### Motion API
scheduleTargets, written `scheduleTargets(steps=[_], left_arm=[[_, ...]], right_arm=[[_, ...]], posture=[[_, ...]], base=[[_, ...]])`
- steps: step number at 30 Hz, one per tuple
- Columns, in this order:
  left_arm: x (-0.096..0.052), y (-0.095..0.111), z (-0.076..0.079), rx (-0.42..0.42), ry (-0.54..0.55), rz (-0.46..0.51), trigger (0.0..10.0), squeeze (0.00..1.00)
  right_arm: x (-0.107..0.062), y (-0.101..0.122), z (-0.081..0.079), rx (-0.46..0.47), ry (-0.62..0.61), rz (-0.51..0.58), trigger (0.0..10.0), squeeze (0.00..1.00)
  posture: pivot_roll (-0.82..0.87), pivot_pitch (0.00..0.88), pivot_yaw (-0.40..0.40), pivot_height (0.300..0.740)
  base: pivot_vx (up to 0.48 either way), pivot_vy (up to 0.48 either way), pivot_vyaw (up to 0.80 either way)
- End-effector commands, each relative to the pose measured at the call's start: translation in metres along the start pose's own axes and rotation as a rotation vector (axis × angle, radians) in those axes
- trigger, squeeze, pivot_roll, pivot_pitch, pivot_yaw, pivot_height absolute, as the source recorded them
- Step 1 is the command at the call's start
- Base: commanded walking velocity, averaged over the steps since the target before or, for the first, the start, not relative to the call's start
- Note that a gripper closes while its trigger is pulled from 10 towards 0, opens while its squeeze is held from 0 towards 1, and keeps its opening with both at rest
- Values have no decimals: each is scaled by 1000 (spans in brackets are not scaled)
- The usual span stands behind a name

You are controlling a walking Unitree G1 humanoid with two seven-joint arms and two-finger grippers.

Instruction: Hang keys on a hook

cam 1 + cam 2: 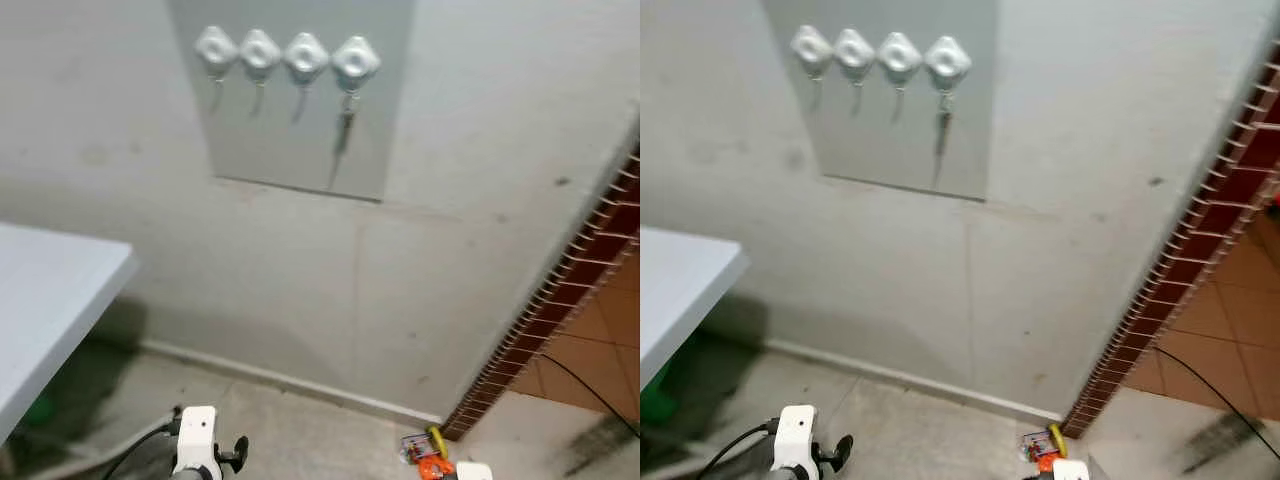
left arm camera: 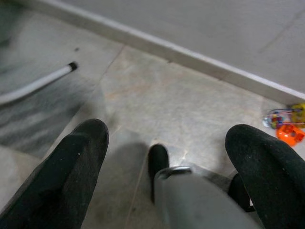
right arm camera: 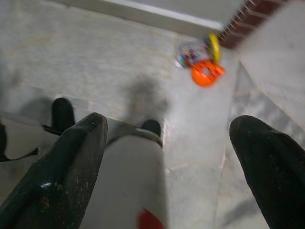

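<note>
Four hooks (image 1: pixel 287 55) on the wall panel; keys (image 1: pixel 344 128) already hang vertically from the rightmost one, high above both lowered arms. Left wrist view: left gripper (image 2: pixel 167 167) spread, empty, facing floor. Right wrist view: right gripper (image 3: pixel 167 162) likewise released; toys (image 3: pixel 202 59) lie beyond its jaws.

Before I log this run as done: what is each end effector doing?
Left end effector: open, holding nothing, above the floor.
Right end effector: open, holding nothing.

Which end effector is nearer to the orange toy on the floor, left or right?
Right. The orange toy lies just ahead of the open right end effector; from the open left end effector it lies farther off, toward the robot's right.
</note>
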State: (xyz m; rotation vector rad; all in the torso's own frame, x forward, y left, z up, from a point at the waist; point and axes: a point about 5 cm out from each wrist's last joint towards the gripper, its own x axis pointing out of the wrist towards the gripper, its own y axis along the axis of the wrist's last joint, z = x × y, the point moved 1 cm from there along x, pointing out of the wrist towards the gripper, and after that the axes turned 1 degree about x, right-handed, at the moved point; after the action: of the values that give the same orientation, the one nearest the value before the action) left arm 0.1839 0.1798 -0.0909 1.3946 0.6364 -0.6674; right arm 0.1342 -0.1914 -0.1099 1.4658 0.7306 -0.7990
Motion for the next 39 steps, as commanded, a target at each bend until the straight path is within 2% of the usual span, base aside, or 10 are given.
scheduleTargets(steps=[1,39], left_arm=[[1,1,0,3,8,-4,10000,0],[1,0,-3,-37,40,-22,10000,0]], right_arm=[[-1,-4,1,-6,-3,-15,10000,0],[-1,-5,1,15,2,-23,10000,0]], posture=[[-19,0,44,740],[-7,0,33,740]], base=[[0,0,800],[0,0,800]])
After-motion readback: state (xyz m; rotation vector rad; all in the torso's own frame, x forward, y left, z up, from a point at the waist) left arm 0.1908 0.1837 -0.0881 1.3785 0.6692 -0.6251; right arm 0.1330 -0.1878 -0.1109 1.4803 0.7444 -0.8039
